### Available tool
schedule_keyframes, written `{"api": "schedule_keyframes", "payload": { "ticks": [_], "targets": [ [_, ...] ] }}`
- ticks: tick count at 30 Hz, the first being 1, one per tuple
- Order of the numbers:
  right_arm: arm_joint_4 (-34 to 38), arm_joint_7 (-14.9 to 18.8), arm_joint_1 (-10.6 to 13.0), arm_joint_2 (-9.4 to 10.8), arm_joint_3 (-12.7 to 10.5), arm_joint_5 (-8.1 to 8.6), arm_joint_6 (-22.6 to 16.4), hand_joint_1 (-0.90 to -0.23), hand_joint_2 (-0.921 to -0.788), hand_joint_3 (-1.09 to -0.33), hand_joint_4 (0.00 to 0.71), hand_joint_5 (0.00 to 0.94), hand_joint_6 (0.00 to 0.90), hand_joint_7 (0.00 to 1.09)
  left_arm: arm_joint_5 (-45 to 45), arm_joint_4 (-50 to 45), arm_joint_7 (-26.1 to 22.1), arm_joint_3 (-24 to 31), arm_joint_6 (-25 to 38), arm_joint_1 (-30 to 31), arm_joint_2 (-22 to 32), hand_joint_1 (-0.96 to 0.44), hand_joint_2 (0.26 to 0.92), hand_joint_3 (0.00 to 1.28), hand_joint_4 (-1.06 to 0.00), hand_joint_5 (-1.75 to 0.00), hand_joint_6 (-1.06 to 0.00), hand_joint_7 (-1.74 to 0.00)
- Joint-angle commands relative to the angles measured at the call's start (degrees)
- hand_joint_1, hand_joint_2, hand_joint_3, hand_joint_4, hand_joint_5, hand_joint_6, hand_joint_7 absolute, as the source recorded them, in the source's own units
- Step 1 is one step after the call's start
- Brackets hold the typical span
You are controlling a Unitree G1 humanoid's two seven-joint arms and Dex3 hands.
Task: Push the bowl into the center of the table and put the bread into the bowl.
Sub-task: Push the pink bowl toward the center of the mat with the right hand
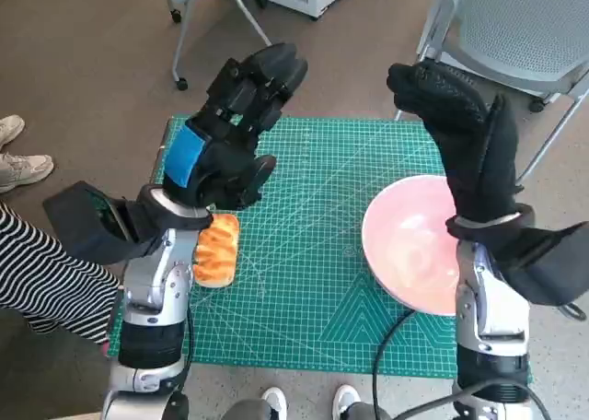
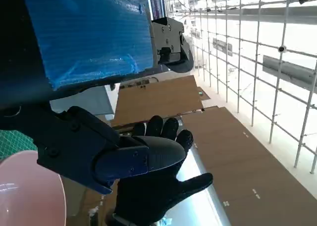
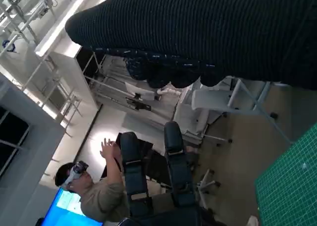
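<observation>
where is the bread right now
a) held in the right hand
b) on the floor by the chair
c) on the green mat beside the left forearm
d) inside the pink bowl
c: in the head view the bread lies on the green mat right beside the left forearm, well apart from the pink bowl at the mat's other side, and both the left hand and the right hand are raised and hold nothing.

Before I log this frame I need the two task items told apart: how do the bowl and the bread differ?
The bowl is pink, round and large; the bread is golden-orange, oblong and much smaller. The bowl sits at the table's right edge beside the right hand; the bread lies near the left edge, beside the left forearm. Both rest on the green mat, and neither is held.
</observation>
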Motion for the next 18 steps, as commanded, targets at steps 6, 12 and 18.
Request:
{"api": "schedule_keyframes", "payload": {
  "ticks": [6, 12, 18],
  "targets": [
    [0.4, 0.1, 0.7, -0.4, 0.1, 0.11, 0.8, -0.68, -0.921, -0.703, 0.178, 0.002, 0.009, 0.66, -0.5, -1.2, 0.4, 0.0, 0.6, 0.6, 0.1, -0.55, 0.736, 0.6, 0.0, -0.24, 0.0, -0.64],
    [0.2, 0.0, 0.9, -0.2, 0.2, 0.04, 0.7, -0.681, -0.921, -0.704, 0.178, 0.002, 0.007, 0.66, -0.3, -1.5, 0.4, -0.1, 0.5, 0.7, 0.2, -0.55, 0.736, 0.6, 0.0, -0.24, 0.0, -0.64],
    [0.0, 0.0, 1.1, -0.1, 0.2, 0.08, 0.7, -0.681, -0.921, -0.702, 0.177, 0.001, 0.007, 0.66, -0.3, -1.5, 0.4, -0.1, 0.6, 0.7, 0.2, -0.55, 0.737, 0.6, 0.0, -0.24, 0.0, -0.64]
  ]
}}
